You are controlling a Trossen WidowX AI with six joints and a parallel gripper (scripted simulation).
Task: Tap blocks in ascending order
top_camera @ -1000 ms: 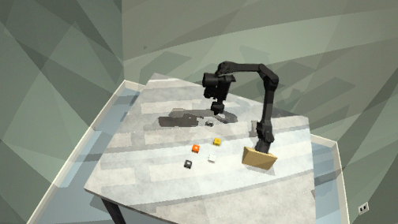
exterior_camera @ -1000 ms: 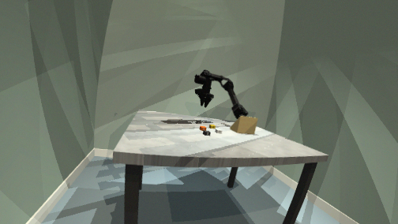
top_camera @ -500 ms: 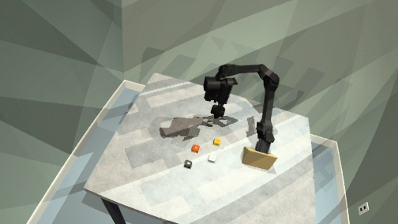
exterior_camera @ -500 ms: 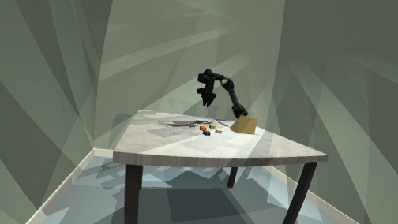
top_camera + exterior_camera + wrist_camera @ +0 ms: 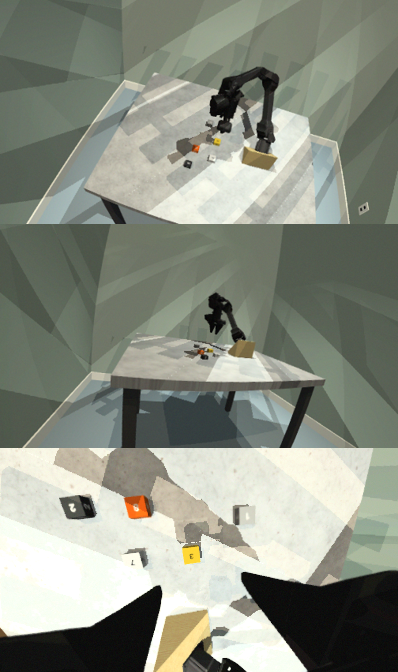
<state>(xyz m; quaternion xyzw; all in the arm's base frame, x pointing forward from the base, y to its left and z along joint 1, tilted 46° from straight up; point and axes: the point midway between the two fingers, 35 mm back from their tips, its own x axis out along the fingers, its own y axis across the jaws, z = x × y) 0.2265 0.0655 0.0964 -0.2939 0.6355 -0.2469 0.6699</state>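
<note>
A pale desk (image 5: 138,173) (image 5: 213,382) carries a black arm (image 5: 268,100) (image 5: 233,320), its tan wedge (image 5: 258,158) (image 5: 244,349) toward the right edge in the top view. The gripper (image 5: 224,126) (image 5: 215,331) (image 5: 202,582) hangs above the desk, spread wide and holding nothing. Mid-desk sit five blocks: black "2" (image 5: 188,164) (image 5: 204,357) (image 5: 74,507) nearest the lower-left corner, grey "1" (image 5: 209,123) (image 5: 197,345) (image 5: 246,515) nearest the upper-left, with orange (image 5: 196,148) (image 5: 200,352) (image 5: 137,507), white (image 5: 212,158) (image 5: 215,355) (image 5: 133,560) and yellow "3" (image 5: 217,142) (image 5: 210,350) (image 5: 191,555) between edges.

From here I see my arm arched up and over, its forearm folded downward. My gripper (image 5: 225,127) (image 5: 215,331) (image 5: 202,582) hangs raised, fingertips down, fingers spread wide with nothing between them.
</note>
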